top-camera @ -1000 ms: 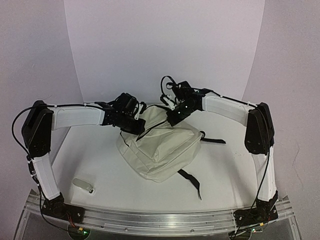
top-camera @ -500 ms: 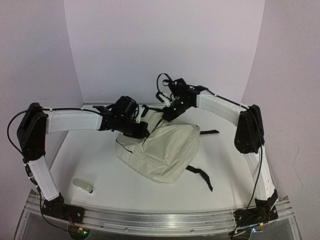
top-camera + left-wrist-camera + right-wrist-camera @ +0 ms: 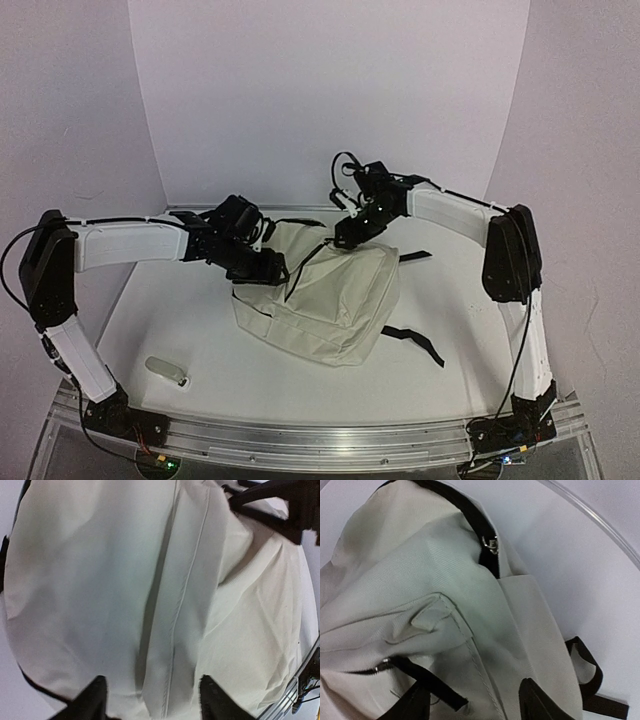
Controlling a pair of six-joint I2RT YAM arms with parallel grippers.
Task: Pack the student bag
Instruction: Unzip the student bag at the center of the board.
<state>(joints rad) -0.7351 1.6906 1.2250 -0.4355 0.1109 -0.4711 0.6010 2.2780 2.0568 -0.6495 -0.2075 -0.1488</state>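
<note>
The student bag (image 3: 330,295), cream fabric with black straps, lies slumped on the white table in the middle of the top view. My left gripper (image 3: 266,266) hovers at its upper left corner. In the left wrist view the left gripper (image 3: 152,700) stands open, its fingertips (image 3: 95,696) apart over a stitched fold of the bag (image 3: 100,580). My right gripper (image 3: 350,233) is at the bag's far top edge. In the right wrist view it (image 3: 475,702) is open above the bag (image 3: 420,580), with a black strap end (image 3: 435,687) beside its left finger.
A small pale object (image 3: 166,371) lies near the front left of the table. Black straps trail off the bag to the right (image 3: 415,345) and far right (image 3: 415,257). A metal zipper pull (image 3: 491,544) shows at the bag's edge. White walls enclose the table.
Both grippers have gone from shut on the bag's top edge to open, letting go. The bag has settled onto the table, slightly to the right, and its straps have shifted.
</note>
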